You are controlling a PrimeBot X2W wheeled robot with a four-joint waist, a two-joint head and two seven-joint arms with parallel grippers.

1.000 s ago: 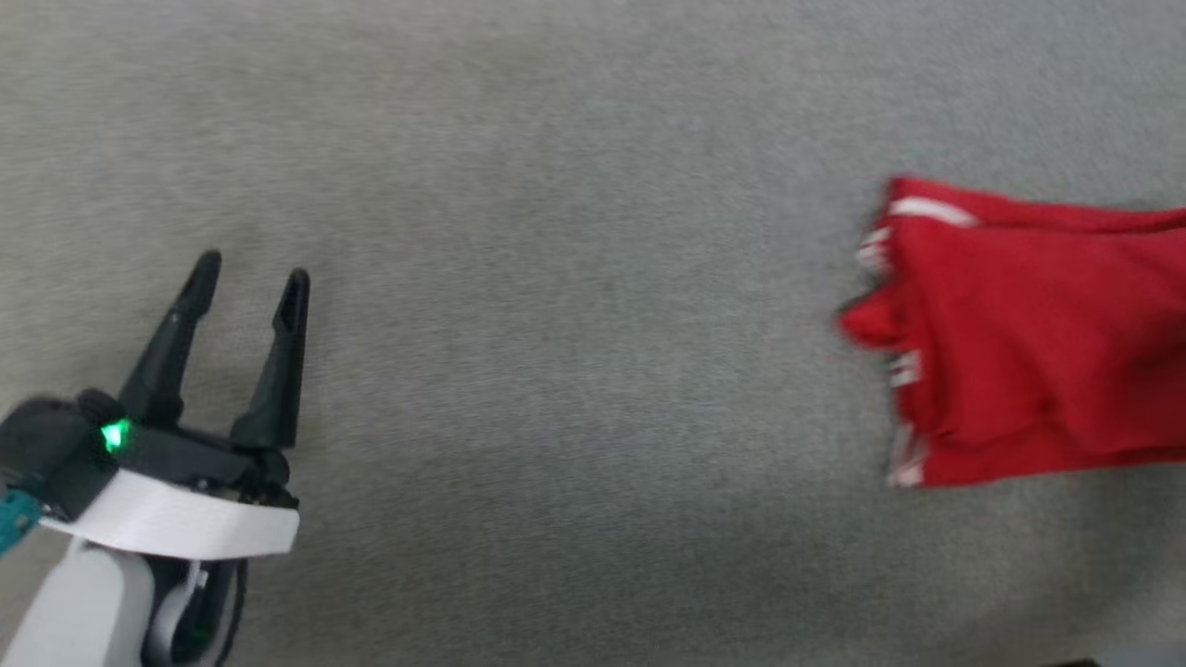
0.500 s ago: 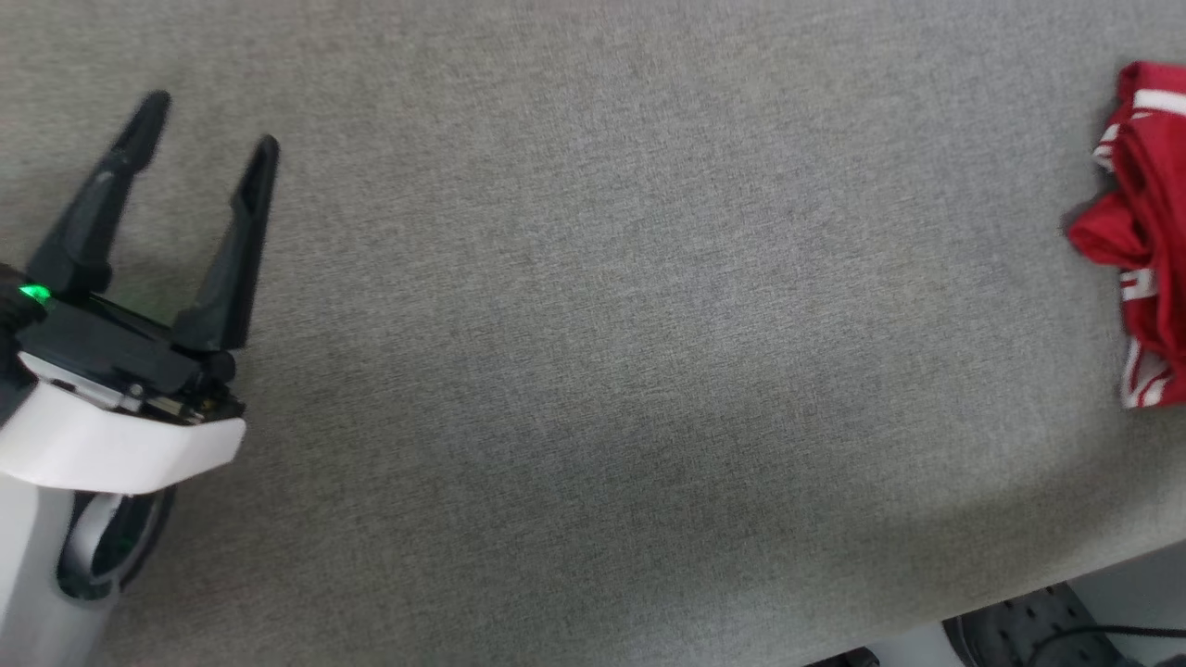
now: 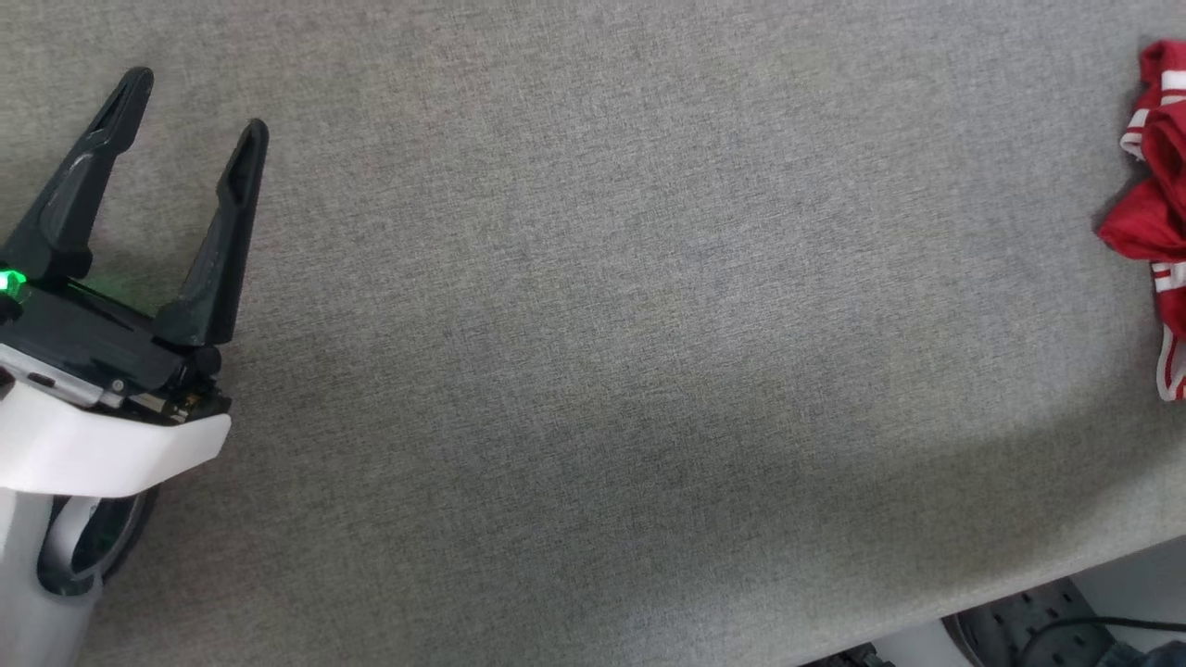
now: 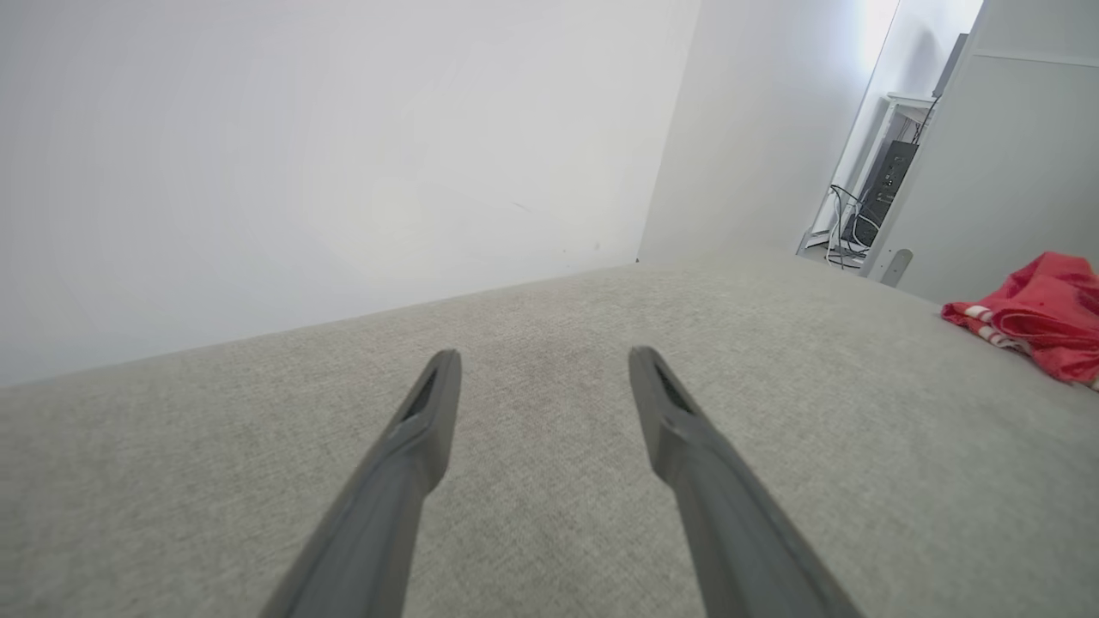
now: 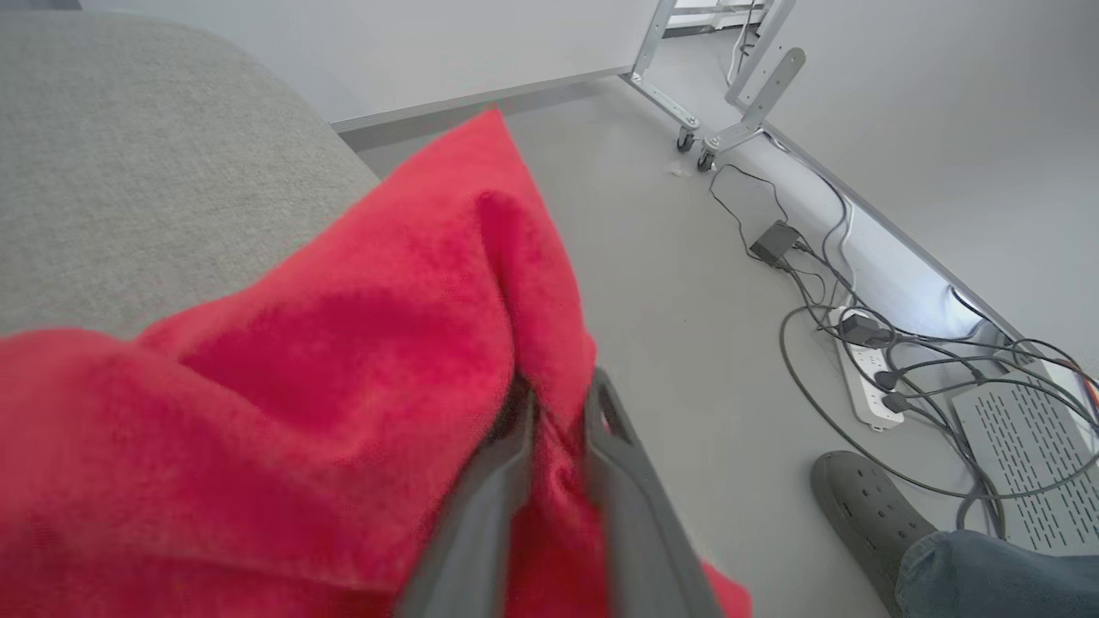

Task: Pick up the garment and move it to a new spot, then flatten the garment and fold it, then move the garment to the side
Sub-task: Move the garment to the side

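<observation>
The garment (image 3: 1154,218), red with red-white striped trim, lies bunched at the far right of the grey table (image 3: 602,324). In the left wrist view the garment (image 4: 1039,313) sits far off to the right. My left gripper (image 3: 196,104) hovers open over the table's left side with nothing between its fingers; the left wrist view shows the same gripper (image 4: 543,356) spread wide above bare cloth. My right gripper (image 5: 562,386) is at the table's right edge, its two fingers close together with a fold of the garment (image 5: 300,386) pinched between them.
The table's near right edge (image 3: 1019,593) drops to the floor. Beyond the right edge lie cables and a power strip (image 5: 863,369), a wheeled frame leg (image 5: 687,112) and a person's foot in a grey shoe (image 5: 867,506). A white wall backs the table.
The head camera has moved, shifting the whole picture. The garment now stands farther right of my left gripper and looks more bunched. The left gripper stays open.
</observation>
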